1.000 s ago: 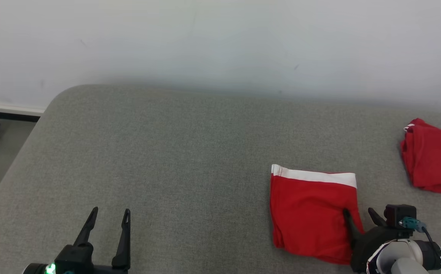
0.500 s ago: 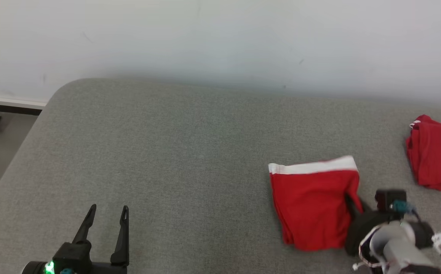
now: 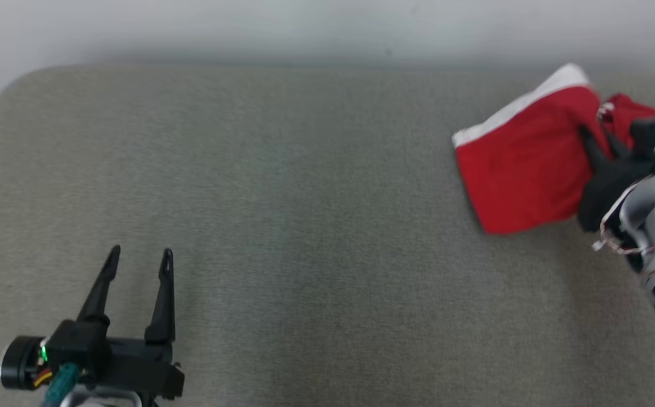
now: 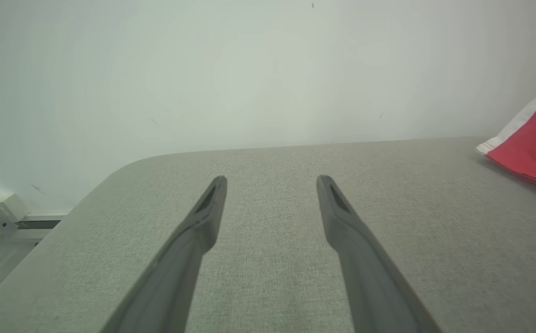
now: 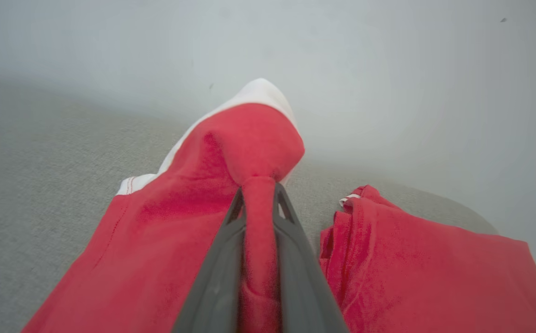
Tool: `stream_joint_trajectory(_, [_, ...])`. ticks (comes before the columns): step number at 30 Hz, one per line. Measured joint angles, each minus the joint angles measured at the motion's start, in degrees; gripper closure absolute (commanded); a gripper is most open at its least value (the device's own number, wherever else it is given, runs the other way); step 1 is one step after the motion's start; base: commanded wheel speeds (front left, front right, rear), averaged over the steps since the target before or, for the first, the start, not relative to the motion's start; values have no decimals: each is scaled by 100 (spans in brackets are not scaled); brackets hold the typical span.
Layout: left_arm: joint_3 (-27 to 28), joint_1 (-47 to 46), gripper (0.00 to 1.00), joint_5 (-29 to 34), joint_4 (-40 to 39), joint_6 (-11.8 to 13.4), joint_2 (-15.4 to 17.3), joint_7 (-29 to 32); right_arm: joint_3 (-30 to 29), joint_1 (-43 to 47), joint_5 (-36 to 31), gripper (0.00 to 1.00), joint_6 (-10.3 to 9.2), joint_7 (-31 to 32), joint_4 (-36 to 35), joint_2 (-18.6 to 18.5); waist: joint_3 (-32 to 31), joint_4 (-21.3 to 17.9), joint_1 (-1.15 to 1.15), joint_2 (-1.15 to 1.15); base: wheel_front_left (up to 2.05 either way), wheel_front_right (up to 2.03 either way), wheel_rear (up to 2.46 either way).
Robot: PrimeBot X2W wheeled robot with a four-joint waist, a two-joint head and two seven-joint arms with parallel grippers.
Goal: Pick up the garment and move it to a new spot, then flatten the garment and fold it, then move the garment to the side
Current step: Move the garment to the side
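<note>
Two long fingers of the left gripper (image 3: 141, 251) stand well apart with nothing between them, idle over the near part of the grey cushioned surface (image 3: 305, 226). Farther off and to the right, the right gripper (image 3: 596, 141) is pinched tight on a bunched edge of the garment (image 3: 520, 169), a folded red piece with a white band. The held corner is hoisted, and the rest slopes down toward the cushion. Since the piece looks already folded, I judge this to be the last step, carrying it aside. Just beyond it lies a second red pile (image 5: 425, 259), close beside the held cloth. The next move probably calls for lowering the garment flat near that pile without undoing the fold, then letting go. Behind everything stands the pale wall (image 3: 305, 22). Motion blur softens the head view, the right arm is cut off by the frame edge, and I cannot tell whether the garment's low edge touches the cushion
</note>
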Motion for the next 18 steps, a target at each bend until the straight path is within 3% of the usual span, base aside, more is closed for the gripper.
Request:
stream_joint_trajectory(8, [64, -449, 0, 87, -315, -94, 232, 14, 409, -803, 105, 100, 0, 183, -229, -749, 757, -474, 0, 1, 0, 0, 0])
stream_joint_trajectory(18, [198, -583, 0, 241, -1326, 44, 614, 337, 659, -1530, 146, 100, 0, 368, -124, -1511, 1638, -961, 0, 1, 0, 0, 0])
